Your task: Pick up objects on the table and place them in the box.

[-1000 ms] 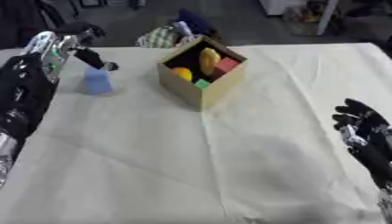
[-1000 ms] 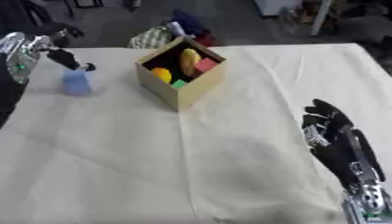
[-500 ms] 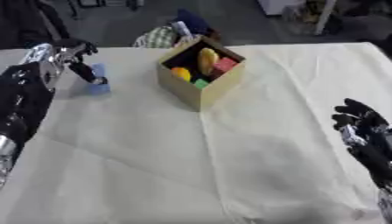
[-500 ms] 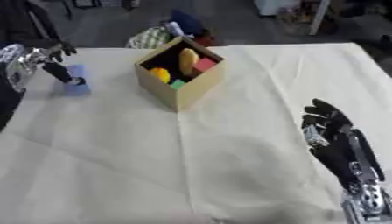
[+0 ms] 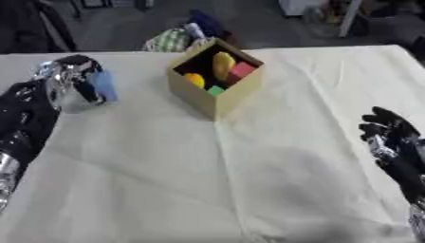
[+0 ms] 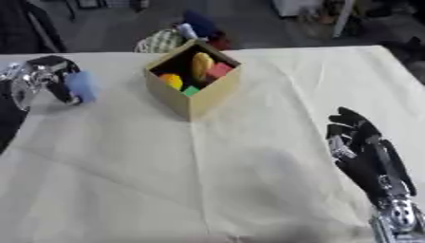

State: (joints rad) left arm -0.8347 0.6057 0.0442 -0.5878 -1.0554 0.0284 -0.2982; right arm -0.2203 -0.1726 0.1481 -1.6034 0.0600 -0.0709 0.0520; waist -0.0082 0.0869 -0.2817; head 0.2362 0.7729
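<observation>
- The right hand (image 6: pixel 365 152) is nearest, raised above the surface at the right, with its fingers (image 6: pixel 345 118) relaxed and holding nothing.
- A cream cloth covers the surface, with creases running across it from left to right and down the middle.
- The left hand (image 5: pixel 62 83) comes in from the left edge, farther back; its black forearm lies along the lower left of the left eye view.
- That hand's fingers (image 5: pixel 79 64) curl round a pale blue object (image 5: pixel 104 85), which looks like a small block.
- Whether the blue object stands on the cloth or is raised just above it cannot be told.
- The cardboard box (image 5: pixel 217 97) stands on the cloth near the middle back, turned so that one corner points toward the robot, well apart from the blue object on its left.
- Inside the box lie a yellow oblong piece (image 5: pixel 222 64), a red block (image 5: pixel 242 72), an orange-yellow rounded piece (image 5: pixel 193 79) and a small green piece (image 5: pixel 216 90).
- Beyond the surface's far edge sit a green-and-white checked item (image 5: pixel 170 40) and a dark blue thing (image 5: pixel 207 21).
</observation>
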